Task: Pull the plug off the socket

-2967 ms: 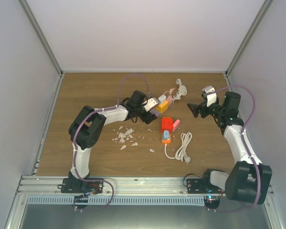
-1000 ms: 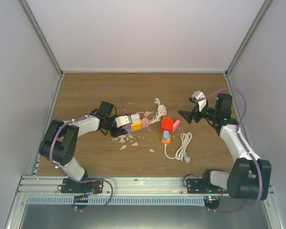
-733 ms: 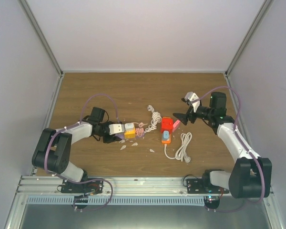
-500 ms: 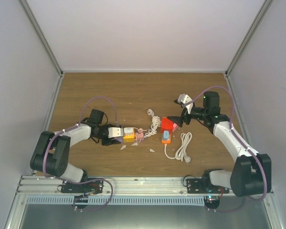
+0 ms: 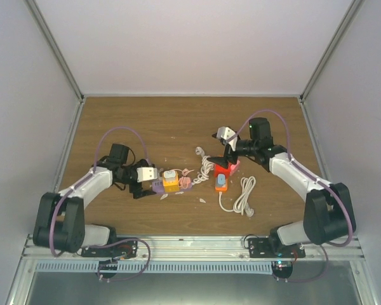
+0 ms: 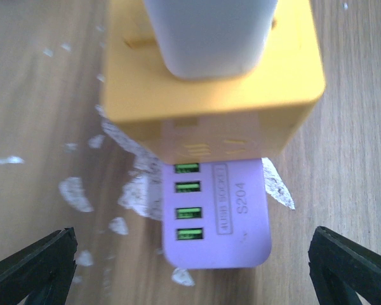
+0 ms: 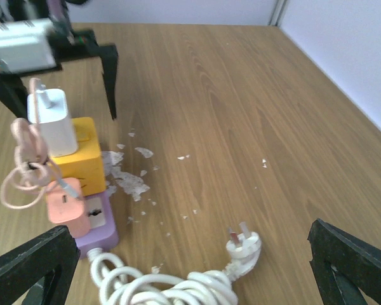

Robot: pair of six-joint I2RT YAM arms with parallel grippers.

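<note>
Plug (image 6: 209,35), a white charger block, was seated in a yellow adapter (image 6: 213,95) on the purple strip (image 6: 219,222), left of the table's (image 5: 114,121) centre. Bare wood was left free on the far side. "S204" was printed on the strip, legible only from the left wrist. The left gripper (image 6: 190,264) was spread wide, its fingers well clear of the strip's end between them. The right gripper (image 7: 190,264) was likewise spread, grasping nothing. A loose white plug head (image 7: 244,244) was shown clearly by the right wrist.

Even, diffuse overhead light fills the scene, leaving only faint, short shadows on the table (image 5: 114,121); the left wrist view is soft, the yellow socket cube (image 6: 209,108) blurred at close range; the right wrist view is markedly crisper.
</note>
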